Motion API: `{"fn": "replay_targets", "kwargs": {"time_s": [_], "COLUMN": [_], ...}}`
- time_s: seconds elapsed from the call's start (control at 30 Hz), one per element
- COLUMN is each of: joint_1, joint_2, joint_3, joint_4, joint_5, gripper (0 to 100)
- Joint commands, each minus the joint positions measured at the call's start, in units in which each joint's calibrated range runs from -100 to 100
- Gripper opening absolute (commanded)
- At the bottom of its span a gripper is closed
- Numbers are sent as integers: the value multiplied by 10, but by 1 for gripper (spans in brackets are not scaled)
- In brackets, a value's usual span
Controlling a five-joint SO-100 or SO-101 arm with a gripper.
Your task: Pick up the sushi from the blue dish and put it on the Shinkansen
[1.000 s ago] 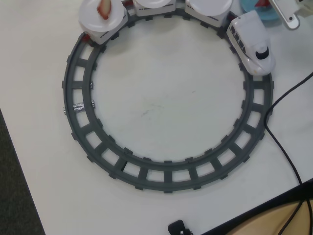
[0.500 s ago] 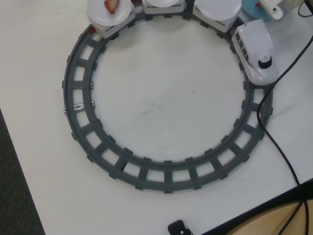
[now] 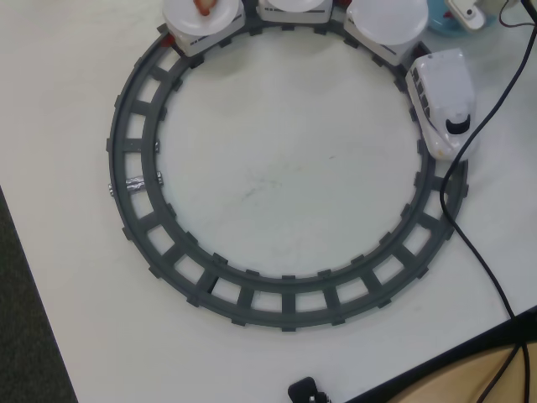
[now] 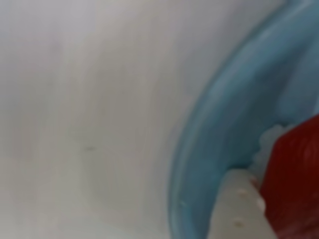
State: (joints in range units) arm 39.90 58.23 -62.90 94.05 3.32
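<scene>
In the wrist view the red sushi (image 4: 294, 184) fills the lower right corner, inside the blue dish (image 4: 224, 124), with a lumpy white part behind it. One white finger (image 4: 234, 209) of my gripper (image 4: 264, 199) lies right against the sushi's left side. The other finger is out of frame, so I cannot tell the grip. In the overhead view the blue dish (image 3: 442, 23) shows only at the top right edge, with a white part of my gripper (image 3: 466, 12) over it. The Shinkansen locomotive (image 3: 442, 99) stands on the track at the right, its plate cars (image 3: 386, 21) curving along the top.
The dark grey circular track (image 3: 281, 298) fills the table's middle. The leftmost plate car (image 3: 189, 21) carries a reddish piece (image 3: 204, 7). A black cable (image 3: 474, 243) runs down the right side over the track. The table edge lies at the lower left and lower right.
</scene>
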Motion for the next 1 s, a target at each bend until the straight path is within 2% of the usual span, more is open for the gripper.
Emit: {"fn": "replay_targets", "kwargs": {"time_s": [0.0, 0.4, 0.73, 0.97], "joint_1": [12, 19, -92, -166], "joint_2": [-24, -207, -303, -269], "joint_3": [-72, -120, -125, -120], "joint_4": [34, 56, 52, 54], "joint_5": [-2, -2, -2, -2], "gripper": [2, 2, 2, 2]}}
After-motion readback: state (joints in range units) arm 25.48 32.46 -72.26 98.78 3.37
